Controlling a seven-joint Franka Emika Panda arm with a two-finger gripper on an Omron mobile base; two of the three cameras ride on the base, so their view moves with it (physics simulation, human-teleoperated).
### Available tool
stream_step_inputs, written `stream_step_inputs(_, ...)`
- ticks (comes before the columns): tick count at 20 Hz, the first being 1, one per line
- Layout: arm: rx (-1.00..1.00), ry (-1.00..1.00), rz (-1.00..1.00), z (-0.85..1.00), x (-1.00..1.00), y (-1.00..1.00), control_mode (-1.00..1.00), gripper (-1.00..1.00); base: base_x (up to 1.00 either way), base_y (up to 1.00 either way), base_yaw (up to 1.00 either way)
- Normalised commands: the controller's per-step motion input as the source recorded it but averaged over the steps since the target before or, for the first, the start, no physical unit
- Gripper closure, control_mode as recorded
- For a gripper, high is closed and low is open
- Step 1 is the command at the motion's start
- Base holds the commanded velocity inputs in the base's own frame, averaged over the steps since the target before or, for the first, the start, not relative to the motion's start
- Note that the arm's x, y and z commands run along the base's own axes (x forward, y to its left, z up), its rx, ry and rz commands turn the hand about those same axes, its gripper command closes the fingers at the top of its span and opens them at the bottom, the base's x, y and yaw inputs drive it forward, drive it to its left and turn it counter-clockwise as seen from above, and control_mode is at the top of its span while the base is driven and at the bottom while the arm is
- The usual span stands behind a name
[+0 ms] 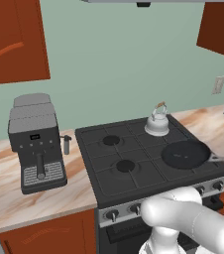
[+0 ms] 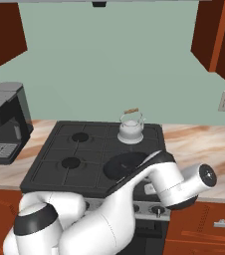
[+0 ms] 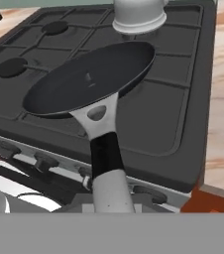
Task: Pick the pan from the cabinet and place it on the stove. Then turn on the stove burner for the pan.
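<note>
Pan [image 1: 186,154] sits over the stove's [image 1: 134,158] front right burner, its black bowl above the grate; whether it rests on the grate or is held just above it cannot be told. White kettle [image 1: 157,122] stands on the back right burner, just behind the pan and apart from it.

Hand view: the pan [image 3: 91,79] lies straight ahead of the hand, bowl far, handle running back toward the camera. The grey joint and the black grip of the handle lead down to the bottom of the view, where the gripper [image 3: 111,198] is pinched on the handle's near end. The fingertips themselves are hidden behind the handle.

Right base view: the arm's forearm crosses in front of the pan [image 2: 127,164], covering its near side.

Row of knobs [image 3: 44,161] runs along the stove's front panel, below and left of the handle. Coffee machine [image 1: 34,144] stands on the counter [image 1: 34,198] left of the stove.
</note>
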Motion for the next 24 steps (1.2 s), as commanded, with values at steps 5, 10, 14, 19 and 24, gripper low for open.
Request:
stream_step_inputs(5, 0.00, 0.02, 0.00, -0.39, 0.28, -0.03, -1.00, 1.00, 0.00, 0.00, 0.00)
stream_step_inputs(10, 0.00, 0.02, 0.00, -0.35, 0.29, -0.10, -1.00, 1.00, 0.00, 0.00, 0.00)
stream_step_inputs(14, 0.02, 0.00, 0.00, -0.27, 0.16, -0.13, -1.00, 1.00, 0.00, 0.00, 0.00)
stream_step_inputs(19, 0.01, 0.00, 0.00, -0.21, 0.20, -0.01, -1.00, 1.00, 0.00, 0.00, 0.00)
stream_step_inputs(24, 0.00, 0.02, 0.00, -0.17, 0.16, 0.13, -1.00, 1.00, 0.00, 0.00, 0.00)
